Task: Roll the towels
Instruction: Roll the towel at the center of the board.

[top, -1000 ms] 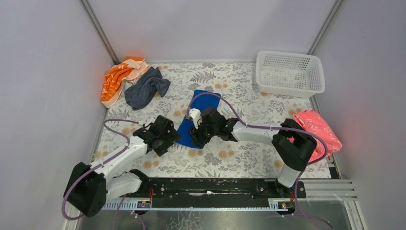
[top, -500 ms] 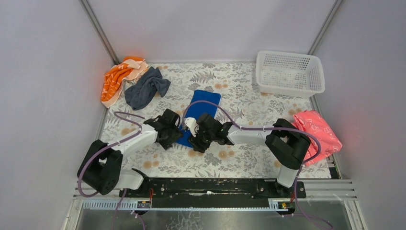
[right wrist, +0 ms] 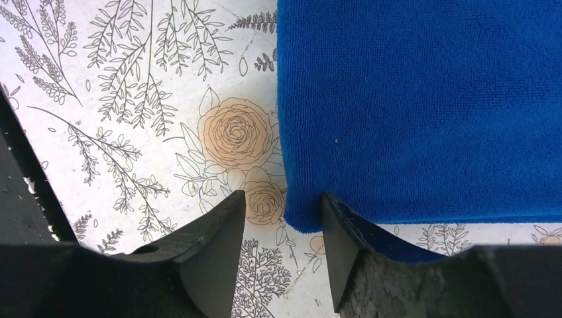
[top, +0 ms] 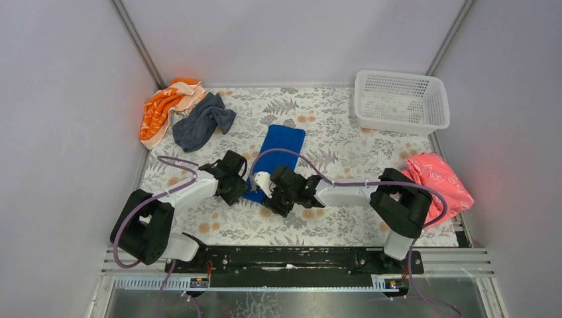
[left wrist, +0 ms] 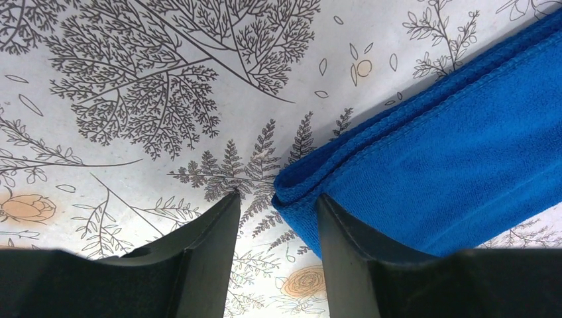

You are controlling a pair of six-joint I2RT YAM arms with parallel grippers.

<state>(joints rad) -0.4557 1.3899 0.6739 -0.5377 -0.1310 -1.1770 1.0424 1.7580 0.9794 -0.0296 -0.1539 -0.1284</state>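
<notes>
Jaws spread, the left gripper (left wrist: 278,199) and right gripper (right wrist: 283,199) have closed in on the near corners of the blue towel (top: 283,142); rolling looks ready to begin.

Arms converge at the near end of the blue towel (top: 283,141)
The left gripper (top: 240,191) has lowered to its corner; the right gripper (top: 266,196) has slid back toward the table (top: 335,126)'s near edge.

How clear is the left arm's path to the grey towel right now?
Likely yes. The grey towel lies at the far left beside the orange towel, with only bare tablecloth between it and the left gripper, whose jaws are open at the blue towel corner.
</notes>
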